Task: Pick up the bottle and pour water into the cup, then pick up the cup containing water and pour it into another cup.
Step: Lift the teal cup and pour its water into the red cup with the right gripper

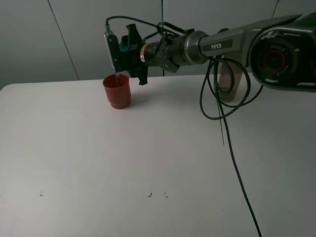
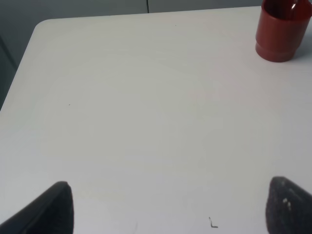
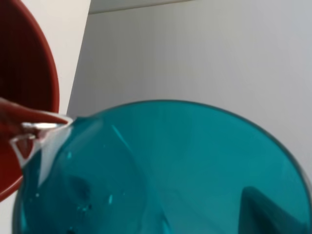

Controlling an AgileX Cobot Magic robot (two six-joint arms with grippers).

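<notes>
Above the red cup, just left of centre, the right gripper, jaws pinching the tilted teal cup, pours; sideways drift would spill past the rim. Left gripper: jaws spread.

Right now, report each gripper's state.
Left gripper: open, holding nothing.
Right gripper: shut on the teal cup, tipped over the red cup.

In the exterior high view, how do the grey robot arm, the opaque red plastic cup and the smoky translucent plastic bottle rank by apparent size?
Largest: grey robot arm.
Then the opaque red plastic cup and smoky translucent plastic bottle: visible parts look alike; the arm hides the bottle's top.
</notes>
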